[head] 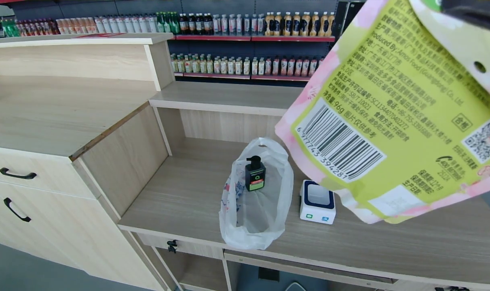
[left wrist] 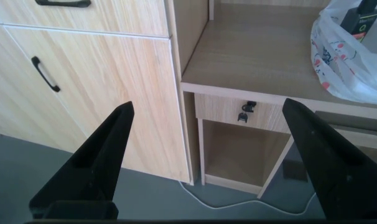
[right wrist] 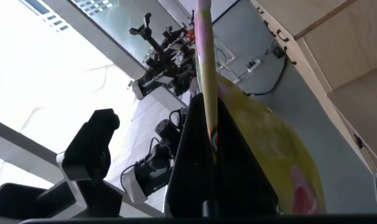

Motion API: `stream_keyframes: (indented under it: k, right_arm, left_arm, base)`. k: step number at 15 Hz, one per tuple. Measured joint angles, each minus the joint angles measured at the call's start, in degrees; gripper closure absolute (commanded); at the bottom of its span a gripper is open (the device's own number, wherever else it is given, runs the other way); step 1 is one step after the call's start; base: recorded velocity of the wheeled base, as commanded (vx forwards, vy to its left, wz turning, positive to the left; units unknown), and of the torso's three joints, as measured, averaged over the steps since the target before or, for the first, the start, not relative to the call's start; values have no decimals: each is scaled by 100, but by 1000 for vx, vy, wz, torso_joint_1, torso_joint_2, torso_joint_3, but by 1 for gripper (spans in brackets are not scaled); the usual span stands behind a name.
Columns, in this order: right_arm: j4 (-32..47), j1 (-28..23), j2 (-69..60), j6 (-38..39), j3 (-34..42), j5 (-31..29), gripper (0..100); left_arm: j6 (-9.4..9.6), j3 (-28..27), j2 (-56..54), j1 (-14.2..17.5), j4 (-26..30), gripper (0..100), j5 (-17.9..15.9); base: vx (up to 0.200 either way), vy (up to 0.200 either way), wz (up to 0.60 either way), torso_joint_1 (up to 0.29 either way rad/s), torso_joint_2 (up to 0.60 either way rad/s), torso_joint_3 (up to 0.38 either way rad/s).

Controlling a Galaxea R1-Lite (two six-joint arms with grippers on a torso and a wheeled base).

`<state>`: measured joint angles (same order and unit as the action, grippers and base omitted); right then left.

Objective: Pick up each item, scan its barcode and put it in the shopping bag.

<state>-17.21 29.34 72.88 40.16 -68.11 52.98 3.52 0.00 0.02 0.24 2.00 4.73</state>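
Partly cut off by the head view's edge: one snack pouch [head: 390, 121], raised high, barcode side toward the camera, hiding part of the worktop [head: 180, 194]. Clamped at its top edge by the right end effector [right wrist: 204, 155]. Below on the worktop: one shopping bag [head: 255, 214] with one pump bottle [head: 255, 173] inside, one scanner [head: 317, 202] just beside. Left end effector [left wrist: 208, 106] spread apart, low near the cabinet [left wrist: 101, 81]
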Motion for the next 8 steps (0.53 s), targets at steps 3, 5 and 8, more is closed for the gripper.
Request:
stream_keyframes:
  k: [3, 5, 8]
  right_arm:
    - [-7, 268, 6, -4, -13, -10, 100]
    - [-7, 439, 16, -102, -13, -29, 100]
    - [-9, 491, 48, -171, -11, -35, 100]
  left_arm:
    - [0, 0, 0, 0, 0, 0, 0]
    - [-2, 0, 0, 0, 2, 0, 0]
    - [0, 0, 0, 0, 2, 0, 0]
  base:
    - [0, 0, 0, 0, 0, 0]
    - [0, 0, 0, 0, 0, 0]
    - [0, 0, 0, 0, 0, 0]
